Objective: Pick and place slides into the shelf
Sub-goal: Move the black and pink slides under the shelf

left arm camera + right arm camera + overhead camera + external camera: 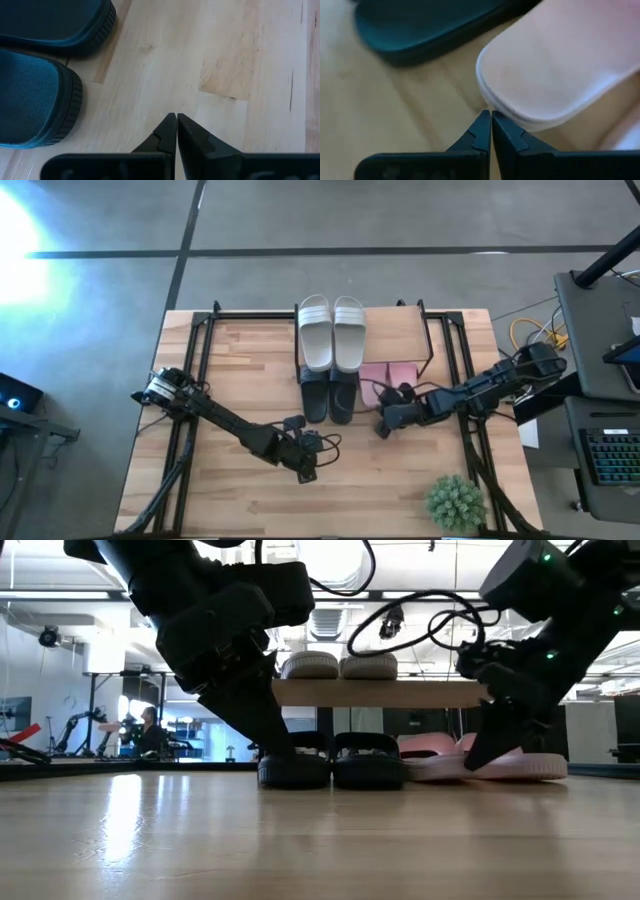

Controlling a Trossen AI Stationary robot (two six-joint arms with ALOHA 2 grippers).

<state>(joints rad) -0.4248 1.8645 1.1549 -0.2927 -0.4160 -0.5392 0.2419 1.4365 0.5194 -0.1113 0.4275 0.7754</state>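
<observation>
The shelf [395, 330] stands at the table's far middle. The pale grey pair [332, 330] lies on its board. The black pair [328, 395] lies on the table under the board, heels sticking out toward the near edge. The pink pair [385, 372] lies beside it on the right, also showing in the low view [440, 755]. My right gripper [383, 425] is shut, its fingertips at a pink slide's heel [520, 107]. My left gripper [305, 472] is shut and holds nothing, low over the table, nearer than the black heels [30, 100]. My right gripper's shut fingertips [485, 125] meet the heel rim [492, 102] of a pink slide. They come slanting down from the table's right side. The slide lies flat on the table, its toe end under the shelf board.
A small green plant [457, 502] stands at the table's near right corner. Black frame rails [200, 350] run along the left and right sides of the table. Bare tabletop [250, 380] lies left of the black pair and along the near edge.
</observation>
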